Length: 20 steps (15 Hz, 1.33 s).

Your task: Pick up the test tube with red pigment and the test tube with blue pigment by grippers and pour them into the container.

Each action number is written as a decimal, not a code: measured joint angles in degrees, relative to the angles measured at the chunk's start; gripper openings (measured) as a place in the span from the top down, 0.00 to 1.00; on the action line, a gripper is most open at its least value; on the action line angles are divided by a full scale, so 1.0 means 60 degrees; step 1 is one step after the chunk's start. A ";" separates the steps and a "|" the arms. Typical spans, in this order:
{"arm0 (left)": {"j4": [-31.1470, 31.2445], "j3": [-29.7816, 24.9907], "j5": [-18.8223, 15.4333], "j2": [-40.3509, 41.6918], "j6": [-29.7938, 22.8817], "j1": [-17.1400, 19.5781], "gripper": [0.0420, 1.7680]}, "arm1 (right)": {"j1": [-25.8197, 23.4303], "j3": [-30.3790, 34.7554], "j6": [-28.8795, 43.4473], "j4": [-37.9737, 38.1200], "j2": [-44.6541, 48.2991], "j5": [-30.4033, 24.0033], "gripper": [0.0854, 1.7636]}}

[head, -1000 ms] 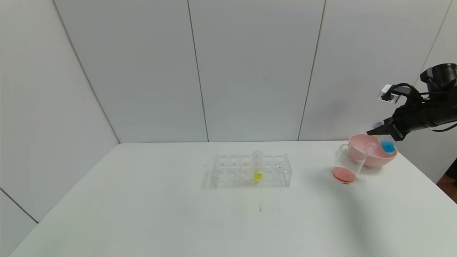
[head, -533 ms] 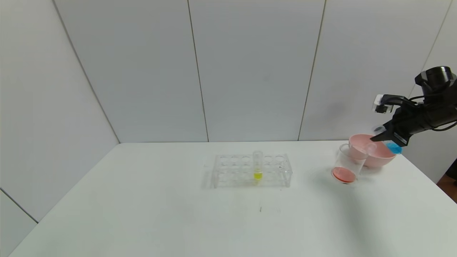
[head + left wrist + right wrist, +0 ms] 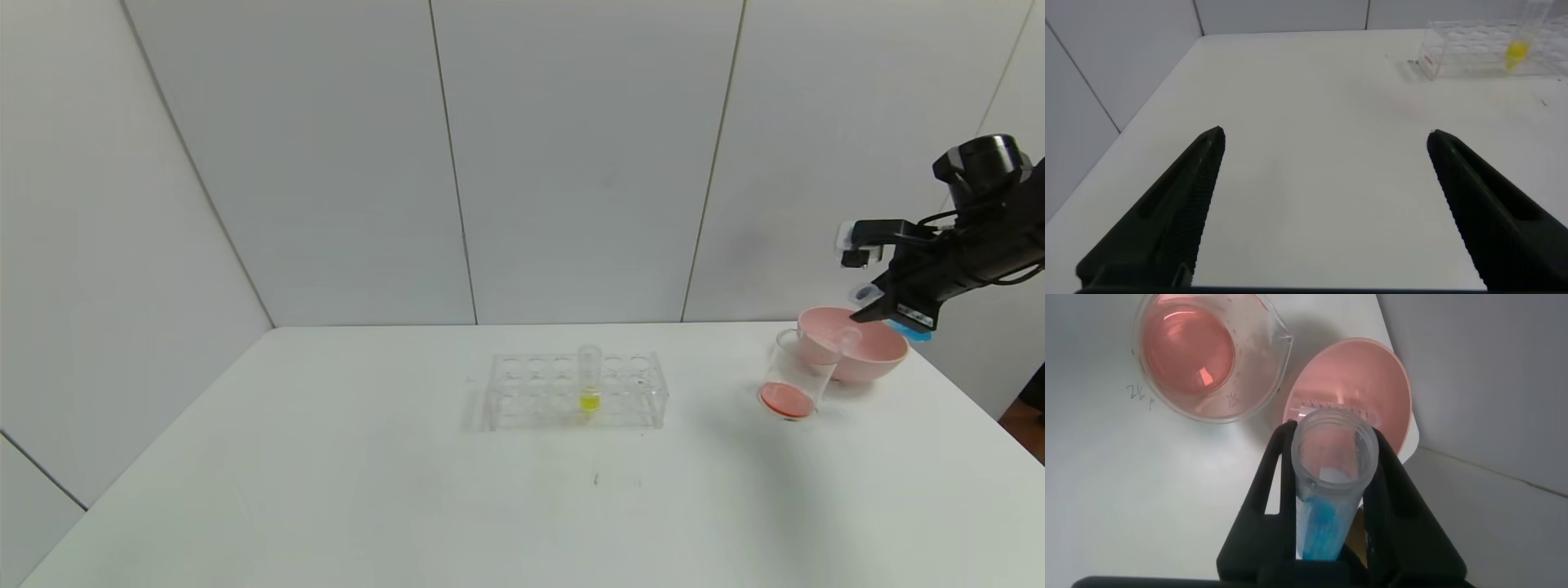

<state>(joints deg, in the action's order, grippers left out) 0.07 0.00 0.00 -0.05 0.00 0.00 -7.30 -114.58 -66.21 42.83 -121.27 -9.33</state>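
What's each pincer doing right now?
Left pincer: open, empty, above the table.
Right pincer: shut on the blue tube, above the pink bowl.

**What stays hidden or cut off**

In the head view the blue tube (image 3: 913, 330) shows only its clear mouth and its blue end on either side of the right gripper (image 3: 867, 310), and the arm runs off the frame's edge. The right wrist view cuts the tube's lower end. The left gripper (image 3: 1323, 143) is missing from the head view; its wrist view crops both fingers (image 3: 1167, 220) and part of the rack (image 3: 1486, 57).
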 joint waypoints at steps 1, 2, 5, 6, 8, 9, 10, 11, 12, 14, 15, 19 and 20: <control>0.0000 0.0000 0.0000 0.0000 0.0000 0.0000 0.00 | 0.0156 -0.0004 -0.0041 0.0002 0.0000 0.0311 0.74; 0.0000 0.0000 0.0000 0.0000 0.0000 0.0000 0.00 | 0.0305 -0.0004 -0.0063 0.0014 -0.0006 0.0620 0.74; 0.0000 0.0000 0.0000 0.0000 0.0000 0.0000 0.00 | 0.0654 -0.0004 -0.0205 0.0354 -0.0014 0.1231 0.74; 0.0000 0.0000 -0.0004 0.0000 0.0000 0.0000 0.00 | 0.0760 -0.0004 -0.0274 0.0435 -0.0014 0.1382 0.74; 0.0004 0.0000 0.0000 0.0004 0.0000 0.0000 0.00 | 0.0896 -0.0004 -0.0443 0.0449 -0.0024 0.1644 0.74; 0.0000 0.0000 0.0000 0.0000 0.0000 0.0000 0.00 | 0.0951 -0.0004 -0.0502 0.0447 -0.0033 0.1800 0.74; 0.0000 0.0000 0.0000 0.0000 0.0000 0.0000 0.00 | 0.0987 -0.0004 -0.0538 0.0453 -0.0047 0.1918 0.74; 0.0000 0.0000 0.0000 0.0000 0.0000 0.0000 0.00 | 0.1024 -0.0004 -0.0561 0.0447 -0.0065 0.2038 0.74; 0.0000 0.0000 -0.0004 0.0000 0.0000 0.0000 0.00 | 0.1042 -0.0004 -0.0638 0.0443 -0.0089 0.2123 0.74; -0.0004 0.0000 0.0000 0.0000 0.0000 0.0000 0.00 | 0.1095 -0.0004 -0.0699 0.0443 -0.0138 0.2446 0.74; 0.0004 0.0000 0.0000 0.0000 0.0000 0.0000 0.00 | 0.1122 -0.0004 -0.0744 0.0435 -0.0163 0.2607 0.74; 0.0000 0.0000 0.0000 0.0004 0.0000 0.0000 0.00 | 0.1302 -0.0004 -0.0957 0.0376 -0.0305 0.3338 0.74; 0.0000 0.0000 0.0000 0.0004 0.0000 0.0000 0.00 | 0.1367 -0.0004 -0.1004 0.0354 -0.0337 0.3529 0.74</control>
<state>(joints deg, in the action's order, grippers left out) 0.07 0.00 0.00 -0.02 0.00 0.00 0.90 -114.60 -72.23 44.95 -123.30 11.85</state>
